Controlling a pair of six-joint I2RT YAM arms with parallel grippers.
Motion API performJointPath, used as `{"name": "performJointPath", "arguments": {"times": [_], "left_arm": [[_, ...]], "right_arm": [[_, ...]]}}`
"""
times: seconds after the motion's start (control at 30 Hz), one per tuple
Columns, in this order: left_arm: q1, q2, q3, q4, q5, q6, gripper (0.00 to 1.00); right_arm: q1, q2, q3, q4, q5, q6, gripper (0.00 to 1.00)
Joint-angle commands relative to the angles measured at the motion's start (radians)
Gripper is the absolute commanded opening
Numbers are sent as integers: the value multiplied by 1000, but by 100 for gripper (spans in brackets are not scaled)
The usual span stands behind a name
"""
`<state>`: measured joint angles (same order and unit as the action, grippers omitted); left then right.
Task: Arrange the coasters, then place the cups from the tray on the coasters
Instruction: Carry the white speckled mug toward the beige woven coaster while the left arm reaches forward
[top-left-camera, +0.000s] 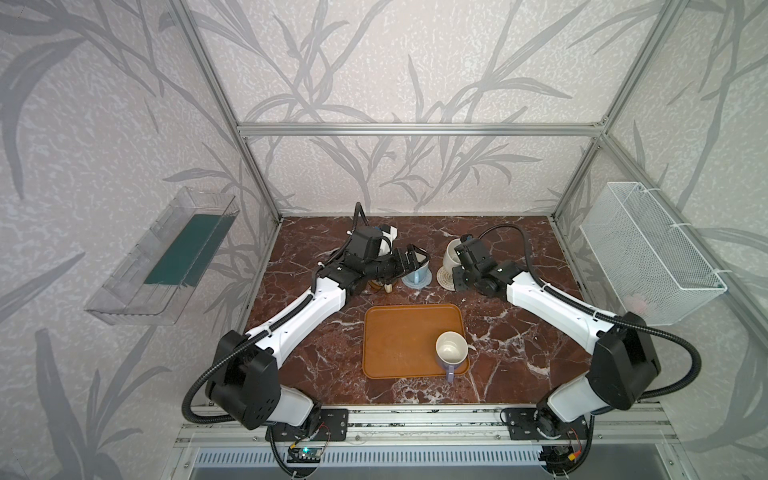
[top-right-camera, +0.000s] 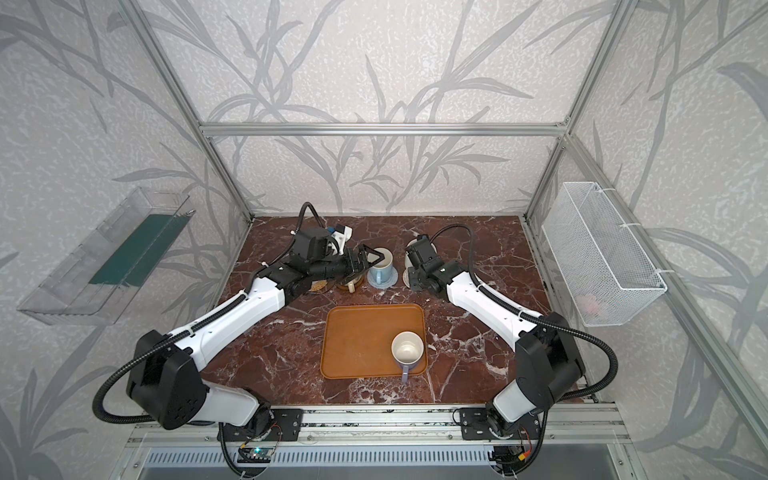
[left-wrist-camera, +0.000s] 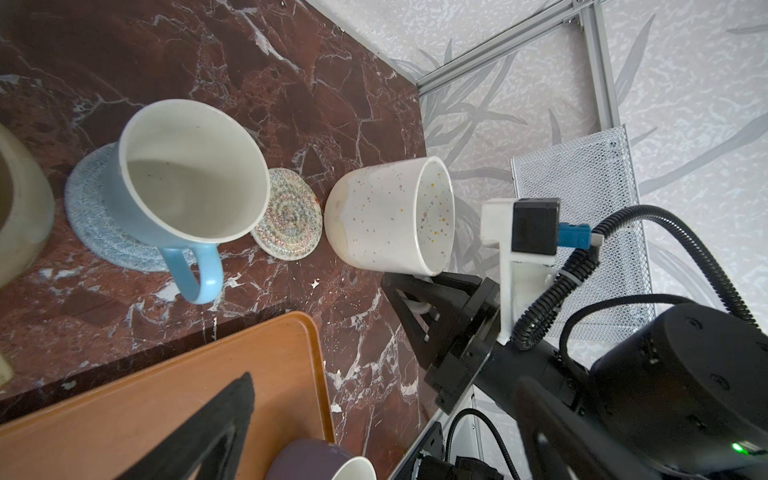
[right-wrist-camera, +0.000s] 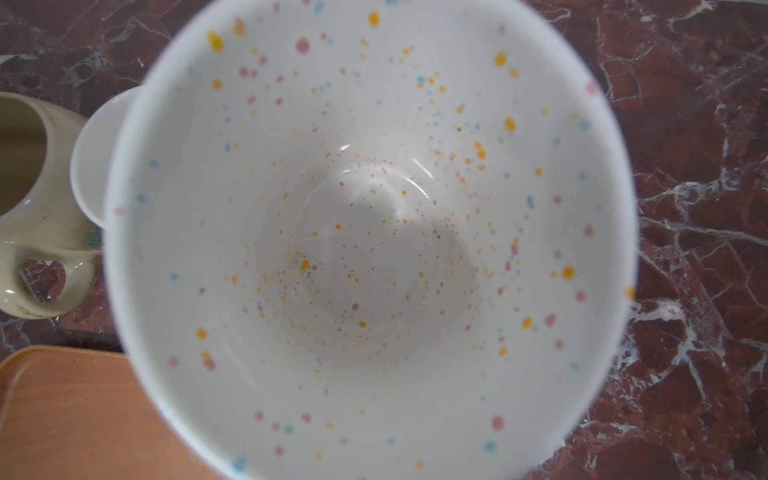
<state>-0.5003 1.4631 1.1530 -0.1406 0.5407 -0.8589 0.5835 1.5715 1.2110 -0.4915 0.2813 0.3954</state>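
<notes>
While the speckled white mug (left-wrist-camera: 386, 216) hangs tilted, its base just beside the cream coaster (left-wrist-camera: 291, 224) rather than seated on it, the right gripper (left-wrist-camera: 415, 297) is clenched on it at the handle side. The step in hand looks like setting this cup onto its coaster. Next to it the light blue mug (left-wrist-camera: 191, 174) stands upright on the blue-grey coaster (left-wrist-camera: 91, 216), and the cream-yellow mug (right-wrist-camera: 29, 199) stands beyond that. The left gripper (top-right-camera: 365, 262) hovers released, jaws wide, close to the light blue mug's rim and holding nothing. Nearer the robot's base, the lavender mug (top-left-camera: 451, 351) is the only cup on the tray (top-left-camera: 399, 332). As I judge it, the next move calls for levelling the speckled white mug, centring it over the cream coaster and lowering it flat before the jaws let go. A tilted release could let it rock off the disc. The lavender mug would likely come after that.
</notes>
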Motion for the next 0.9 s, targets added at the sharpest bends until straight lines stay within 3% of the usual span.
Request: {"name": "performJointPath", "arguments": {"times": [0.0,0.53,0.87], "left_arm": [[-7,27,53,6,6,7,99],[-15,141,143,-41,-11,-12,99],[-12,150,146,-80,-19,7,99]], "right_arm": [[-12,25,67,96,28,10,0],[-25,211,168,42,66,105,0],[-34,266,184,33,29,123,0]]}}
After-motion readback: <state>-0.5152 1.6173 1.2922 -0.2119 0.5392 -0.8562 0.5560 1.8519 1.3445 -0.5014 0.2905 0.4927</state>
